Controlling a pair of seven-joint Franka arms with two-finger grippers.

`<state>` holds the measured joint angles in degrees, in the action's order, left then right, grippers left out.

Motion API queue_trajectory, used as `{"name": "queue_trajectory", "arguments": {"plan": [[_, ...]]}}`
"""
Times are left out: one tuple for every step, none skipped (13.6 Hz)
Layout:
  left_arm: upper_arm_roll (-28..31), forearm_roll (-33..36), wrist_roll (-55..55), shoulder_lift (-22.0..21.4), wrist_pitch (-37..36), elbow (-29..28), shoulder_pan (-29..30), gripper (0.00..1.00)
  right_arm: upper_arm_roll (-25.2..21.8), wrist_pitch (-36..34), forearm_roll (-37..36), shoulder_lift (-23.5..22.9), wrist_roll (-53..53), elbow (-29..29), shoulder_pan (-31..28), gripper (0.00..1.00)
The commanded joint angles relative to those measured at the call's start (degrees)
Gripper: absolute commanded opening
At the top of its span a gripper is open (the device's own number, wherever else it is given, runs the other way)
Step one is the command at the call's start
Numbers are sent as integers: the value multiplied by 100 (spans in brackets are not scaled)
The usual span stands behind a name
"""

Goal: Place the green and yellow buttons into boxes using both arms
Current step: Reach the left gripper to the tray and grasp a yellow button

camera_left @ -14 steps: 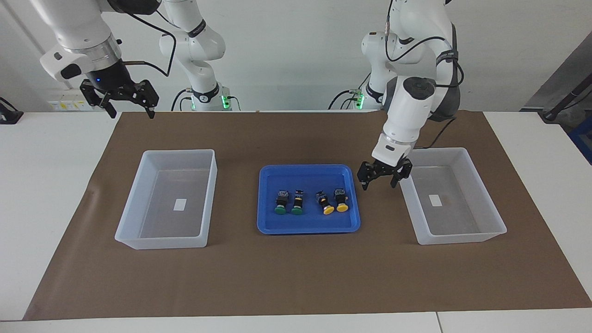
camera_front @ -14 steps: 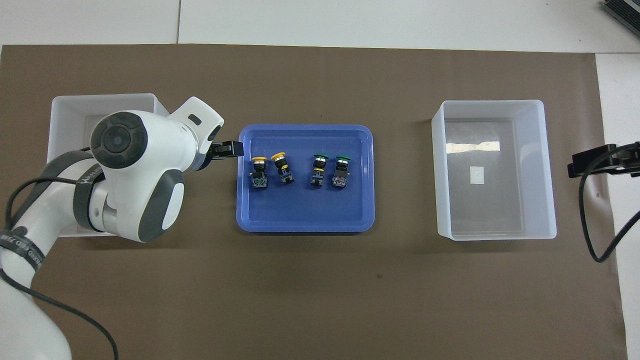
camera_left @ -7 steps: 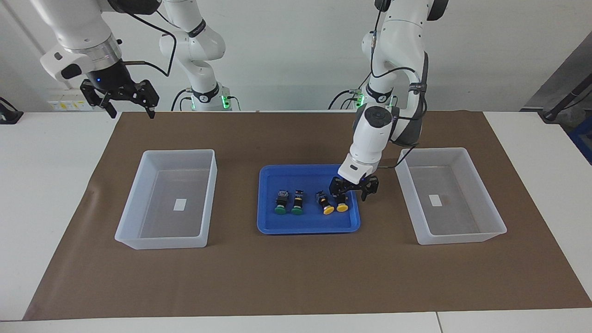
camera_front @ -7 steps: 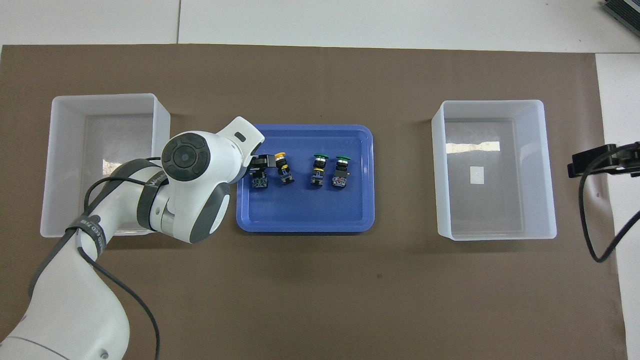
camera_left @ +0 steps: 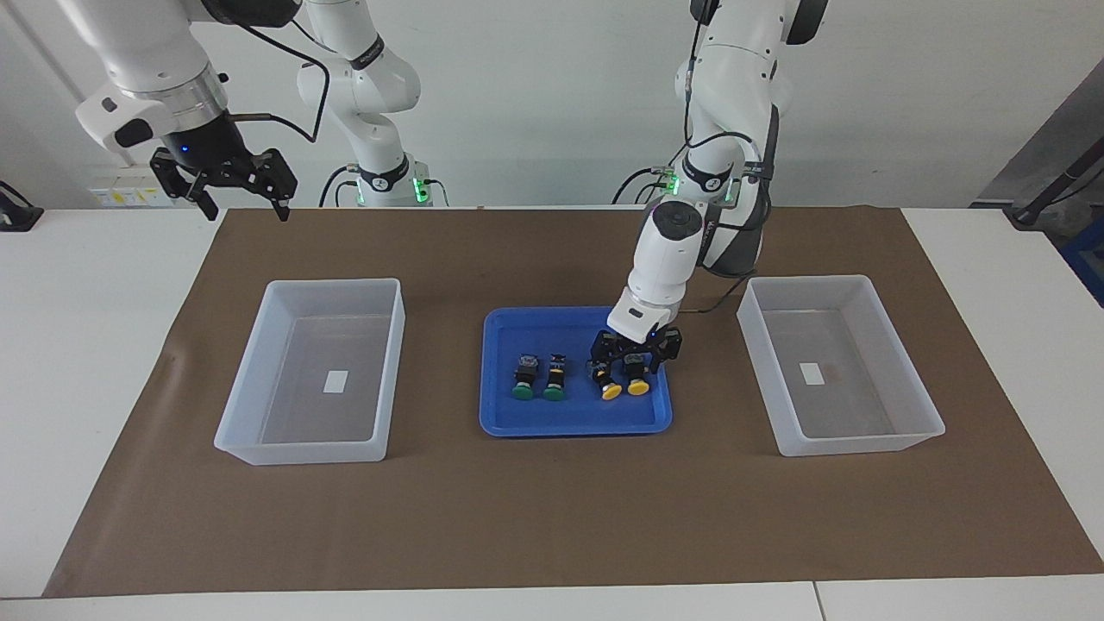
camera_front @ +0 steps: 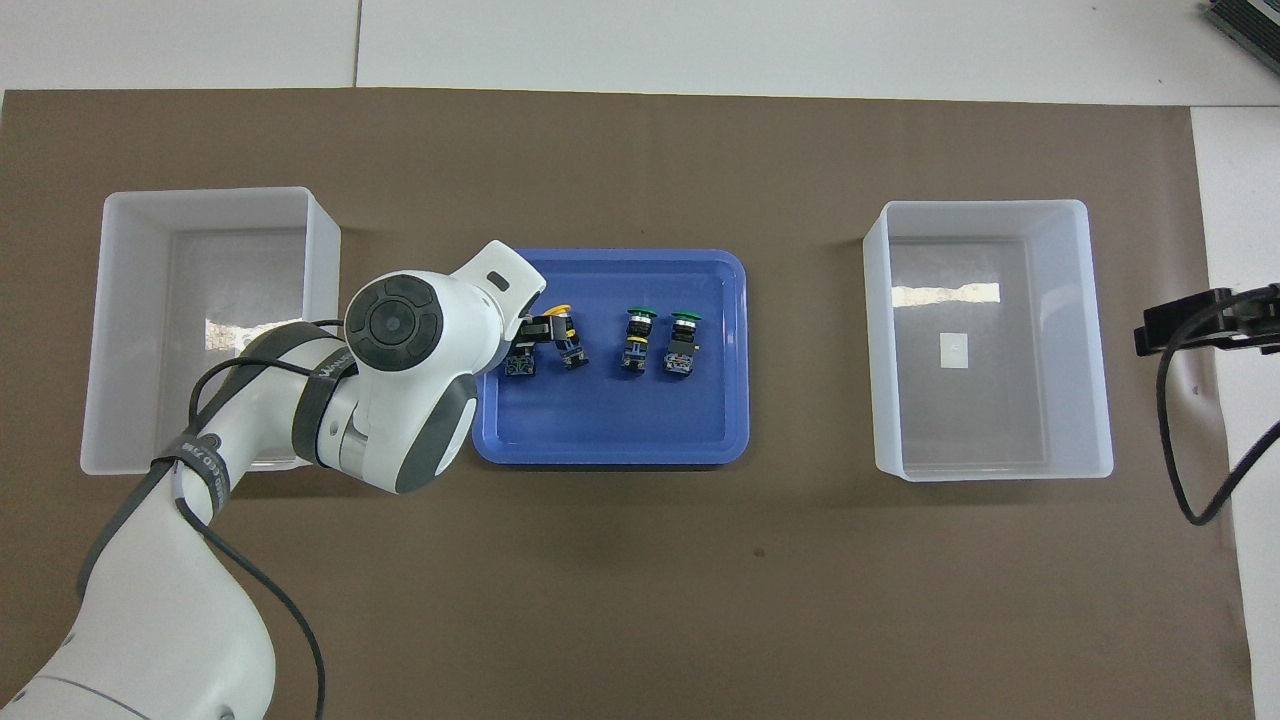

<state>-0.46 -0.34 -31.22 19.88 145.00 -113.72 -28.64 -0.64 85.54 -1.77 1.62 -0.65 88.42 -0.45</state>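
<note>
1. The left gripper (camera_left: 636, 360) is down in the blue tray (camera_left: 517, 323), at the two yellow buttons; its fingers (camera_left: 601, 369) are spread apart, one on each side of the outer one, and clamped on nothing that can be made out
2. The yellow button nearest the left arm's end of the tray (camera_left: 637, 380) lies on its side with its cap pointing away from the robots, its body under the gripper
3. The second yellow button (camera_left: 607, 385) lies just beside it, tilted a little, cap also away from the robots
4. The two green buttons (camera_left: 537, 381) lie side by side in the same row, toward the right arm's end of the tray, apart from the gripper
5. The tray sits on the brown mat (camera_left: 552, 517) between two clear plastic boxes; the box at the left arm's end (camera_left: 897, 345) and the box at the right arm's end (camera_left: 250, 379) each show only a small white label on the floor
6. The right gripper (camera_left: 226, 183) waits high over the mat's side edge at the right arm's end, fingers spread, holding nothing
</note>
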Motion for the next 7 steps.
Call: {"name": "queue_trajectory", "arguments": {"plan": [[99, -54, -24, 25, 152, -115, -28, 49, 29, -55, 19, 93, -154, 79, -43, 100], [99, -54, -16, 25, 152, -124, -19, 33, 29, -47, 19, 93, -154, 79, -43, 100], [99, -54, -15, 25, 152, -141, -10, 21, 20, -64, 19, 93, -154, 79, -52, 100], [107, -54, -7, 16, 152, -176, 7, 14, 20, -108, 19, 102, -172, 79, -113, 100], [99, -54, -7, 25, 152, -194, 68, 6, -6, -108, 132, 111, -250, 87, -131, 100], [99, -54, -7, 16, 152, -203, 78, 0, -15, 5, 394, 120, -242, 122, -87, 100], [107, -54, -7, 16, 82, -142, 87, 0, 29, 232, 440, 128, -199, 227, -26, 100]]}}
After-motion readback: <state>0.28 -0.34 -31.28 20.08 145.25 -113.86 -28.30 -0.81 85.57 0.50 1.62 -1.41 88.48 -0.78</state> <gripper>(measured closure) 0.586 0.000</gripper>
